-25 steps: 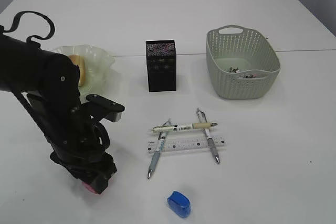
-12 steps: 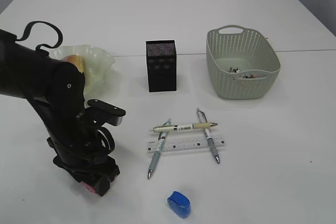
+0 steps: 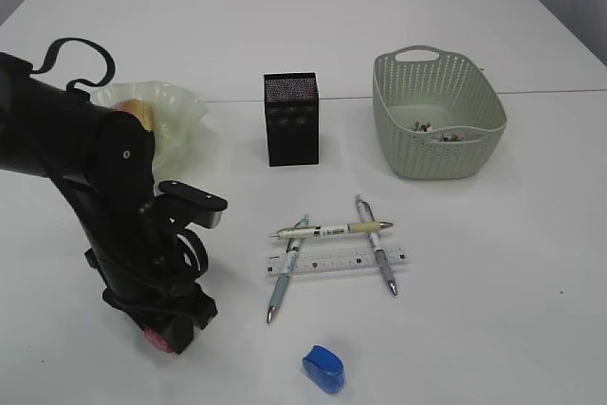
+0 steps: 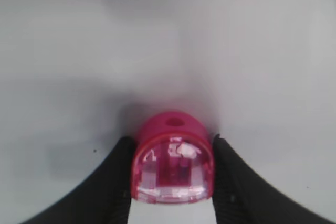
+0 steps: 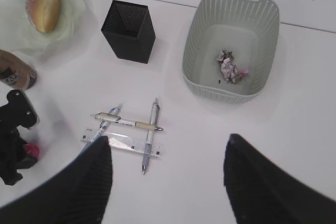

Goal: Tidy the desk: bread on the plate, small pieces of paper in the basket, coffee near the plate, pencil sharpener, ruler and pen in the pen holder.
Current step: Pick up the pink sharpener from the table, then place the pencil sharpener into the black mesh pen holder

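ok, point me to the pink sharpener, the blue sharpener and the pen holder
pink sharpener [image 4: 174, 163]: left wrist view, on its clear front window.
blue sharpener [image 3: 323, 368]: exterior view, middle of its top.
pen holder [image 5: 129, 39]: right wrist view, on its front wall.

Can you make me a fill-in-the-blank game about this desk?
1. The pencil sharpener between the left gripper's fingers is ____.
2. The bread lies on the ____.
3. The crumpled paper lies inside the ____.
4. The other sharpener, alone on the table, is ____.

Missing words: pink; plate; basket; blue
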